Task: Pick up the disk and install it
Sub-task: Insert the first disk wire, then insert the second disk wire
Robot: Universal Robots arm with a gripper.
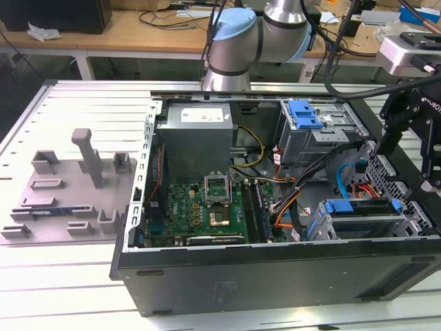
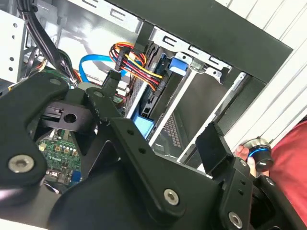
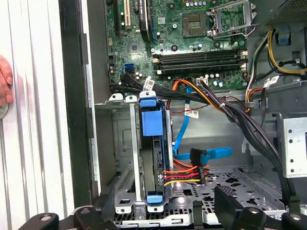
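The disk (image 1: pixel 363 219) sits in the drive cage (image 1: pixel 413 231) at the case's front corner, on the exterior view's right, with its blue bracket on top. In the first wrist view the disk (image 3: pixel 157 158) stands edge-on in the cage slot, with a red, orange and yellow power plug and a blue flat cable at its end. The second wrist view has the disk (image 2: pixel 149 93) between the cage rails. My gripper (image 1: pixel 417 162) hangs just above the cage. Its fingers (image 2: pixel 212 143) are spread wide around nothing, so the gripper (image 3: pixel 160 213) is open and clear of the disk.
The open computer case (image 1: pixel 275 272) holds a motherboard (image 1: pixel 200 210), a power supply (image 1: pixel 196 138) and an upper bay with a blue latch (image 1: pixel 304 114). A grey fixture (image 1: pixel 76 186) lies on the exterior view's left. A person's hand (image 3: pixel 4 86) and red sleeve (image 2: pixel 290 158) are beside the case.
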